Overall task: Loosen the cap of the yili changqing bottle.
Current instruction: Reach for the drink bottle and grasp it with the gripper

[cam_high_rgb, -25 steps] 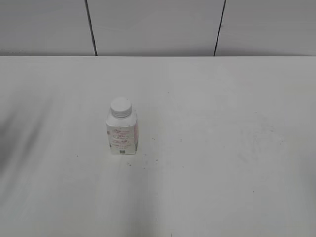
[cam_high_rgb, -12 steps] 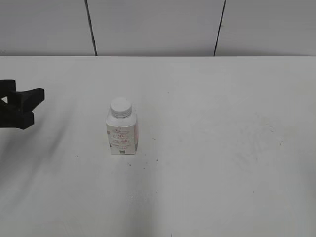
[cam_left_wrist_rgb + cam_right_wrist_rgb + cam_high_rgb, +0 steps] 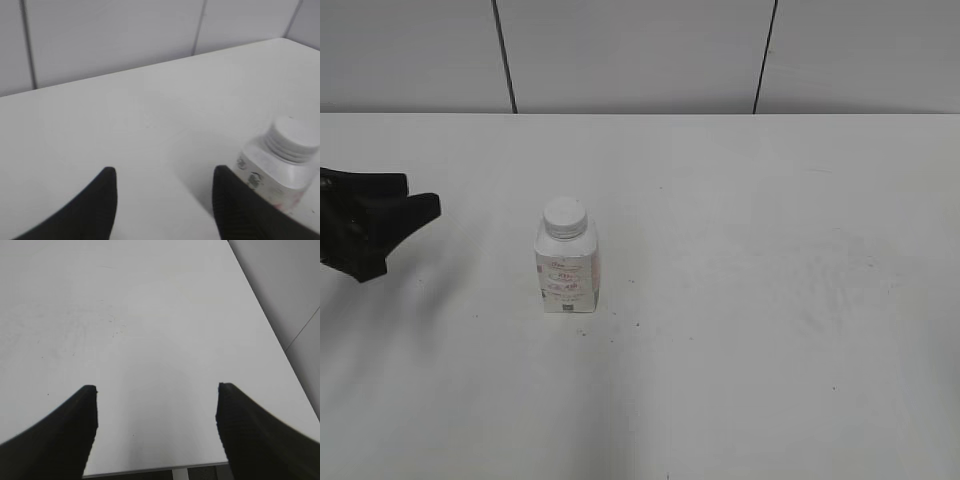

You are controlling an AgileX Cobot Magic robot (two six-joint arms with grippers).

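1. Two grippers appear, both with jaws spread and empty. The left gripper (image 3: 405, 210), black and two-fingered, hangs near the left edge of the exterior view; the right gripper (image 3: 155, 410) shows only in its own wrist view.
2. The small white squarish plastic bottle with pale pink label print (image 3: 566, 272) stands upright on the white table (image 3: 770, 300), to the right of the left gripper's fingertips and apart from them. In the left wrist view the bottle (image 3: 280, 175) lies ahead and off to the right of the jaw gap, not between the fingers.
3. The small round white plastic screw cap (image 3: 565, 217) sits on the neck, apparently fully seated; its ribbed side (image 3: 292, 142) faces the wrist camera.
4. Judgement: the wide jaw opening suits the bottle's body, suggesting the left gripper is placed to steady it from the side, leaving the cap exposed from above.
5. The right gripper faces only bare table near the far edge; the bottle is absent from its view. It likely waits free to turn the cap.
6. No loosening has begun.
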